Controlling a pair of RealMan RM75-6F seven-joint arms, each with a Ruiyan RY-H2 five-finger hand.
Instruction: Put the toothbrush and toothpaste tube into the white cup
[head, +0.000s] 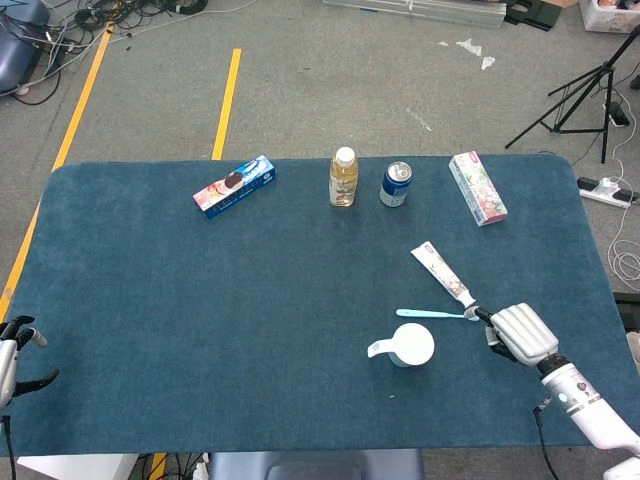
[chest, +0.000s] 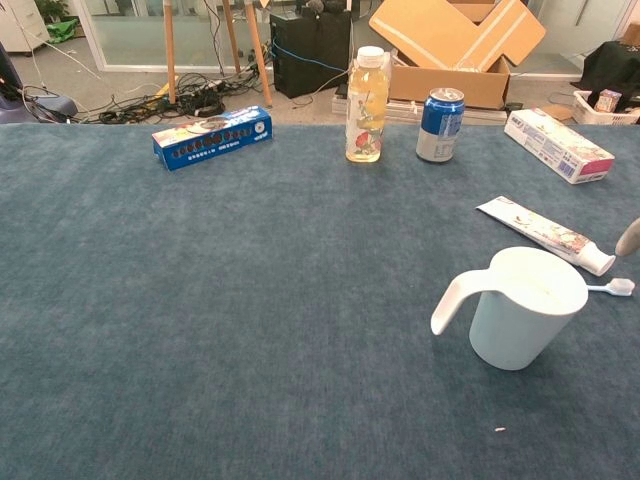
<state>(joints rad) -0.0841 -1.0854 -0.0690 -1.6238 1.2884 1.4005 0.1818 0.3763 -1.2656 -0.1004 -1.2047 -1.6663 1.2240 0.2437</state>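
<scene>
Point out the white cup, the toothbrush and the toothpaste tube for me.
white cup (chest: 520, 315), chest view, on its front wall.
toothbrush (head: 430, 314), head view, on the middle of its light blue handle.
toothpaste tube (head: 440, 272), head view, on the middle of its flat body.
</scene>
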